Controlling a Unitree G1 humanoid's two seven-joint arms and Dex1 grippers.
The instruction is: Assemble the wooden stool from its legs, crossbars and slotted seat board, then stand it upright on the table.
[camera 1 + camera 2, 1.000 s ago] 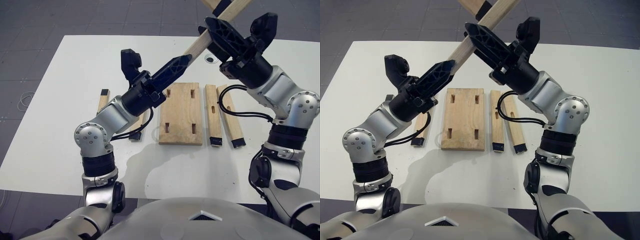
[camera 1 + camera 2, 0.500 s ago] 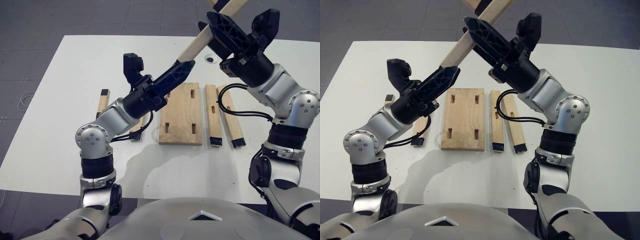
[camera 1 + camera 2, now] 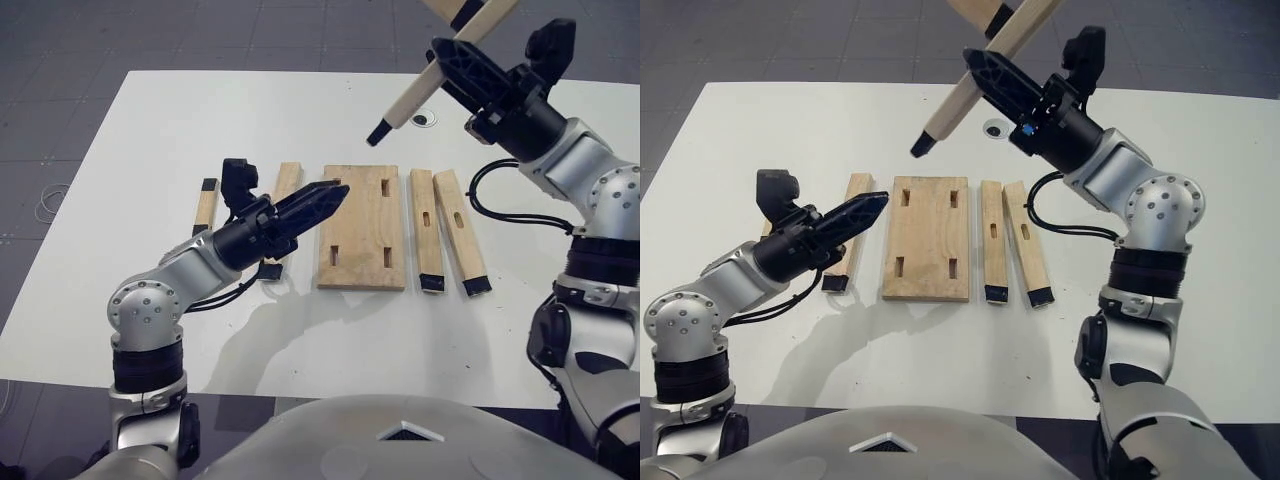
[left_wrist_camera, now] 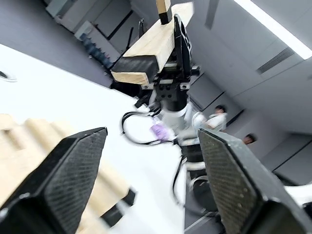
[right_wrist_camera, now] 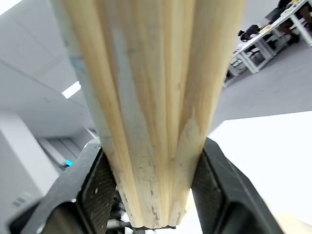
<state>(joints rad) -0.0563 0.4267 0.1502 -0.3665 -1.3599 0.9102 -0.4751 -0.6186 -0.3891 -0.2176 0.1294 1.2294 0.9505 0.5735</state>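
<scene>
My right gripper point(image 3: 478, 50) is raised over the table's far right and is shut on a wooden leg point(image 3: 420, 88). The leg slants down to a black-capped end, and a second piece crosses it near the top point(image 3: 985, 10). In the right wrist view the leg point(image 5: 156, 97) is clamped between both fingers point(image 5: 92, 195). My left gripper point(image 3: 328, 196) hovers well above the table at the left edge of the slotted seat board point(image 3: 362, 228), open with nothing in it. Two legs point(image 3: 206, 205) point(image 3: 284, 185) lie left of the board, and two slotted crossbars point(image 3: 427, 235) point(image 3: 460, 240) lie to its right.
A round cable hole point(image 3: 424, 118) sits in the white table point(image 3: 120, 150) behind the board. Bare tabletop stretches along the front edge and at the far left. The left wrist view shows people at desks far off in the room.
My left gripper has dropped away from the lower end of the raised leg, down and back to the seat board's left edge. The right gripper has carried the leg slightly right.
</scene>
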